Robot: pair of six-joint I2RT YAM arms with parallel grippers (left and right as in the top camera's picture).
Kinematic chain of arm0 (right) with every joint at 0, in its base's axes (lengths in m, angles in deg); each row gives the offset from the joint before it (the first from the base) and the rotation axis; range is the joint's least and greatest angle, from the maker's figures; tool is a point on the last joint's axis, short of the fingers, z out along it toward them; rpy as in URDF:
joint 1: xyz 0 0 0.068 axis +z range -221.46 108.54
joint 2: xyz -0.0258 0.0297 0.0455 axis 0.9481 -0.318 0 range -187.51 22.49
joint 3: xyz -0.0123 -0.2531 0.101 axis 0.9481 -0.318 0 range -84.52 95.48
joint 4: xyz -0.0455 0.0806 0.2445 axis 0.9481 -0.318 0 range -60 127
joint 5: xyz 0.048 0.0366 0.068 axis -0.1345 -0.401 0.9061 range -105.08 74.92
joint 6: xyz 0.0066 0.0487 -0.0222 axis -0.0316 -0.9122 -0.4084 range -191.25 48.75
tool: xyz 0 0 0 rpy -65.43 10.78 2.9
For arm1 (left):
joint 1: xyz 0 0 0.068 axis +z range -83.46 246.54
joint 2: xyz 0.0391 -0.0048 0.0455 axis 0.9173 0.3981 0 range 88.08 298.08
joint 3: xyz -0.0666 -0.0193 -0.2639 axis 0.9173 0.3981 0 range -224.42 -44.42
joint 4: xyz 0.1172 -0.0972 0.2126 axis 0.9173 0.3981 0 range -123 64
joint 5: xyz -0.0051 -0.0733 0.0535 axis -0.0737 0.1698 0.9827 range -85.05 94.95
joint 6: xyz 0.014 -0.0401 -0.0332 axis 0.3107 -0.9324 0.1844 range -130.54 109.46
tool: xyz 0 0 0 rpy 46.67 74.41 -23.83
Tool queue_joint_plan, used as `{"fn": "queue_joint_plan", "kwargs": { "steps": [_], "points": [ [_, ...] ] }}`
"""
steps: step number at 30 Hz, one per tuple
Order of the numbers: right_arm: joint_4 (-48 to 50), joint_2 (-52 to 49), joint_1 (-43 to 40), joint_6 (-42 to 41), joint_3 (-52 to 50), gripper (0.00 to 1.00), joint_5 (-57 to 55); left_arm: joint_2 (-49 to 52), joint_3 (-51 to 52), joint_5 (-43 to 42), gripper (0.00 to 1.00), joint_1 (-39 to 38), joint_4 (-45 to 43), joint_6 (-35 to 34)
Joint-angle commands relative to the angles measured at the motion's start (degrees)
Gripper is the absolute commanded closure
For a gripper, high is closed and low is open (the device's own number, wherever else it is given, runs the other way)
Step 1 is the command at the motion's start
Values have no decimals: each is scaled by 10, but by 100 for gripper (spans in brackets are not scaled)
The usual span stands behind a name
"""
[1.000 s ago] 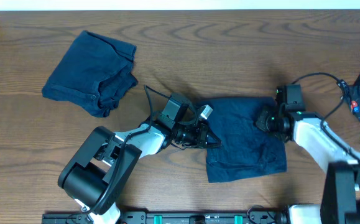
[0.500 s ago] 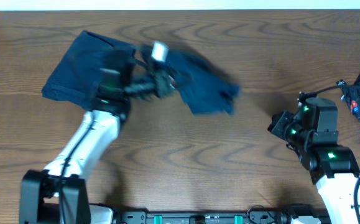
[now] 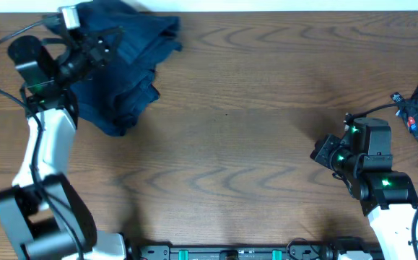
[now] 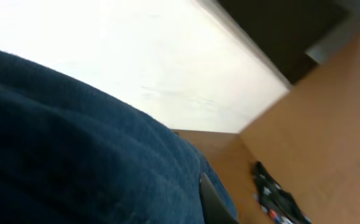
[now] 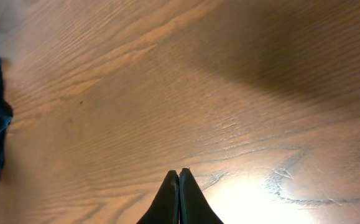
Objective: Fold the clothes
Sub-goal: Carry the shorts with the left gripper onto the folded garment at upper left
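A pair of dark navy blue soft fabric shorts [image 3: 147, 36] now hangs from the left gripper over the far left corner of the brown wooden table [image 3: 252, 108], above a second pair of navy shorts [image 3: 118, 105]. A second ago it lay folded at the table's middle; the left gripper [image 3: 97, 47] has swept it across. Cloth fills the left wrist view, and the jaws still pinch the fabric. The right gripper [image 3: 323, 153] has drawn back to the right, fingers pressed together, holding nothing. This pair is not yet stacked; letting go likely comes next.
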Motion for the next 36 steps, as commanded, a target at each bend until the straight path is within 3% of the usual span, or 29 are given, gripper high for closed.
{"fn": "queue_joint_plan", "kwargs": {
  "steps": [1,7,16,21,23,24,28,31,32,35,36],
  "points": [
    [-2,1,-2,7,0,99,24,48,-14,14,94,18,-7,23],
    [-5,1,-2,7,0,99,39,127,-14,14,94,39,19,44],
    [-10,1,-2,7,0,99,47,127,-13,-30,93,92,227,59],
    [-16,1,-2,7,0,99,64,127,-13,-26,93,143,342,115],
    [-23,1,-2,7,0,99,64,123,-13,-31,83,170,386,135],
    [-27,1,-2,7,0,99,64,118,-13,-35,83,182,408,150],
    [-31,1,-2,8,0,99,64,81,-13,-37,54,219,475,167],
    [-30,1,-2,8,0,99,64,29,-13,-36,17,225,508,188],
    [-30,1,-2,8,0,99,64,15,-13,-37,11,224,511,192],
    [-30,1,-2,8,0,99,64,-36,-13,-30,9,213,510,196],
    [-30,1,-2,8,0,99,64,-54,-13,-15,13,209,506,197]
  ]
}}
